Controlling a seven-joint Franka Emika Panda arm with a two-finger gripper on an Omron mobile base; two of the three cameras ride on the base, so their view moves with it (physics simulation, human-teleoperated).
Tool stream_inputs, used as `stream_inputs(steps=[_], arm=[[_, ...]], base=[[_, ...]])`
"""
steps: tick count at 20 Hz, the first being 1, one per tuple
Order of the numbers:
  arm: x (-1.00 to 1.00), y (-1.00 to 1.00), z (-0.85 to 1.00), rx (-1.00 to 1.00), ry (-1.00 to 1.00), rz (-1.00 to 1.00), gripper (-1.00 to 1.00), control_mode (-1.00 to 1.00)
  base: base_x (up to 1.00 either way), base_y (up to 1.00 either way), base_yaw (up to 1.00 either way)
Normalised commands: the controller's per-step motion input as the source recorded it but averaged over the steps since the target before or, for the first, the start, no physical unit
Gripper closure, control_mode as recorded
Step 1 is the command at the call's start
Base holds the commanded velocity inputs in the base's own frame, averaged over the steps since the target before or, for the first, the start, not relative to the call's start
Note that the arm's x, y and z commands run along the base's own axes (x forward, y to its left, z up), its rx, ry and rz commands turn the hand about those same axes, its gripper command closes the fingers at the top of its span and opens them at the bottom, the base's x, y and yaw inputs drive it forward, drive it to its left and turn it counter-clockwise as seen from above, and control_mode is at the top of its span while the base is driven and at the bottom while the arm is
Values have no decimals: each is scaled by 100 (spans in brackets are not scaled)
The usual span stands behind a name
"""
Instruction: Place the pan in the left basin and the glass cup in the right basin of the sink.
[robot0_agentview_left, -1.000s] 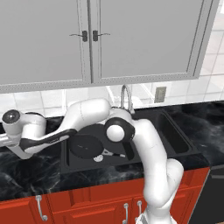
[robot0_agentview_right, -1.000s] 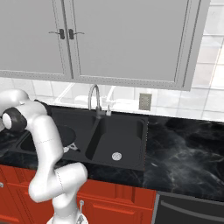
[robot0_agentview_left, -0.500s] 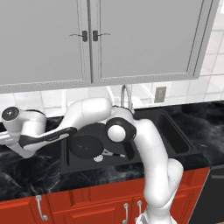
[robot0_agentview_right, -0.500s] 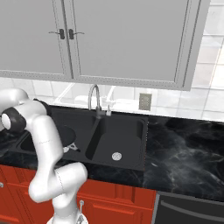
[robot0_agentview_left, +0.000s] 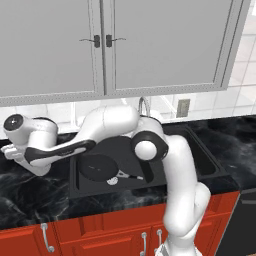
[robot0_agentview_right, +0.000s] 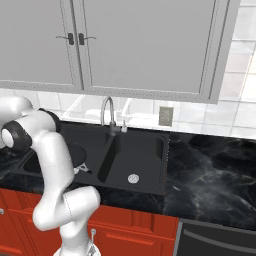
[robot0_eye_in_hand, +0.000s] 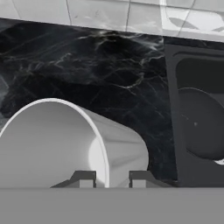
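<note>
Glass cup (robot0_eye_in_hand: 65, 144): left of the sink, over the black marble counter (robot0_eye_in_hand: 87, 65); in the hand view its open mouth faces the camera and its wall passes between the two finger tips.
Gripper (robot0_eye_in_hand: 111, 178): closed narrow on the cup's rim wall, one finger inside and one outside, a pinch that suits a thin-walled tumbler with no handle.
Arm (robot0_agentview_left: 60, 147): stretched far left of the sink, because the cup stood on the counter on that side.
Pan (robot0_agentview_left: 97, 167): lying flat in the left basin (robot0_agentview_left: 82, 182), handle pointing right toward the divider; that half of the job looks done.
Sink (robot0_agentview_right: 150, 187): matte black, two bowls, chrome faucet (robot0_agentview_right: 106, 111) at the back above the divider.
Right basin (robot0_agentview_right: 137, 162): just right of the divider, bare but for its silver drain (robot0_agentview_right: 133, 178); it appears to await the cup.
Next, as a judgement: lift the cup, carry it rightward over the pan and past the faucet.
</note>
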Motion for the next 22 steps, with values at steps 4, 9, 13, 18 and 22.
stream_inputs(steps=[4, 9, 13, 18, 22], arm=[[-31, -45, 53, 0, -2, -8, 100, -100], [-51, -46, 37, 4, -7, -6, 100, -100], [-44, -47, 35, 7, -8, -9, 100, -100], [-27, -50, 11, 8, -4, -13, 100, -100], [-28, -60, 3, 13, -4, -14, 100, -100]], base=[[0, 0, 0], [0, 0, 0], [0, 0, 0], [0, 0, 0], [0, 0, 0]])
